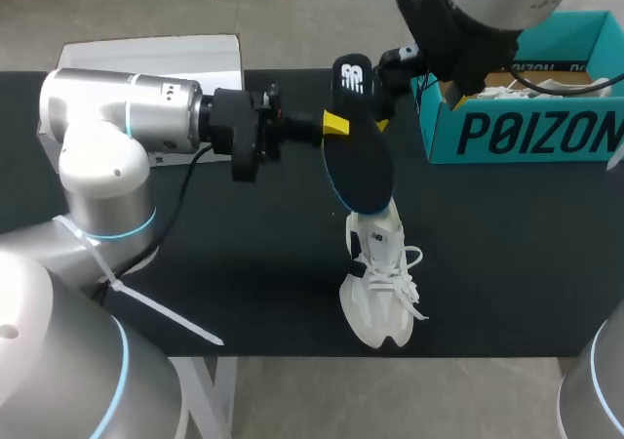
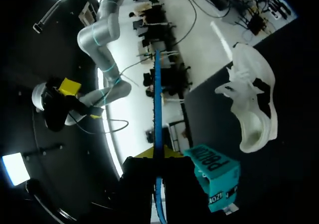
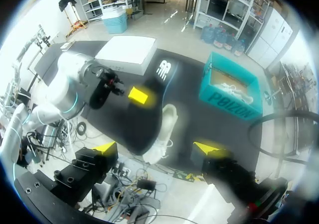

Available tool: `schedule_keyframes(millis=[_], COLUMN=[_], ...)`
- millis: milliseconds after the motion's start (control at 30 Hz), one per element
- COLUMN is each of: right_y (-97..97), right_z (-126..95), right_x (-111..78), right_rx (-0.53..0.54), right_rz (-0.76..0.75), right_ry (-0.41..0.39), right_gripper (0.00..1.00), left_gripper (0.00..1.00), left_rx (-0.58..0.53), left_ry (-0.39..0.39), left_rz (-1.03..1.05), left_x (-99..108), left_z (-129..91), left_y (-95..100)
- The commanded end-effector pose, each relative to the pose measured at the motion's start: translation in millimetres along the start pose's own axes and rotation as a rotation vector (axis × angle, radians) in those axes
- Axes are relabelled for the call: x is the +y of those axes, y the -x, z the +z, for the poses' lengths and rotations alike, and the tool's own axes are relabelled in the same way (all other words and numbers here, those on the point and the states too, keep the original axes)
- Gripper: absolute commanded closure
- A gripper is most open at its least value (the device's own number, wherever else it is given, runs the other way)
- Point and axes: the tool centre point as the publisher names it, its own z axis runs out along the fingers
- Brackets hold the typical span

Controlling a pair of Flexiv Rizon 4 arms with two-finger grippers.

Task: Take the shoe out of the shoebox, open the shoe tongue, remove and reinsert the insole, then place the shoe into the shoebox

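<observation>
Left jaws pinching insole (image 1: 361, 166), right jaws spread

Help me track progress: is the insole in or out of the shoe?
Out. The insole is clamped between the left fingers, clear of the white shoe.

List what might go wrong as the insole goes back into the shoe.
1. The white shoe stands unheld near the table's front edge; pushing could tip or shove it off.
2. The left gripper pinches the insole at one edge only, so it may twist or slip. The right gripper is open, away from the shoe.
</observation>
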Motion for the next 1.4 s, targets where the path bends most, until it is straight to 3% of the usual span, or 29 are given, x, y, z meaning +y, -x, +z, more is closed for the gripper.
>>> schedule_keyframes(millis=[33,333,1400], right_y=[-0.5,-0.5,-0.5], right_z=[0.7,0.7,0.7], right_x=[1.8,1.8,1.8], right_rx=[0.0,0.0,0.0], right_rz=[0.0,0.0,0.0], right_ry=[-0.004,-0.004,-0.004], right_gripper=[0.0,0.0,0.0], left_gripper=[1.0,1.0,1.0], left_rx=[0.041,0.068,0.061], left_ry=[-0.039,-0.02,0.004], left_rz=[0.399,0.429,0.39], left_x=[5.0,8.7,9.8], left_z=[-4.3,-18.6,-17.3], left_y=[-4.1,-7.6,-8.0])
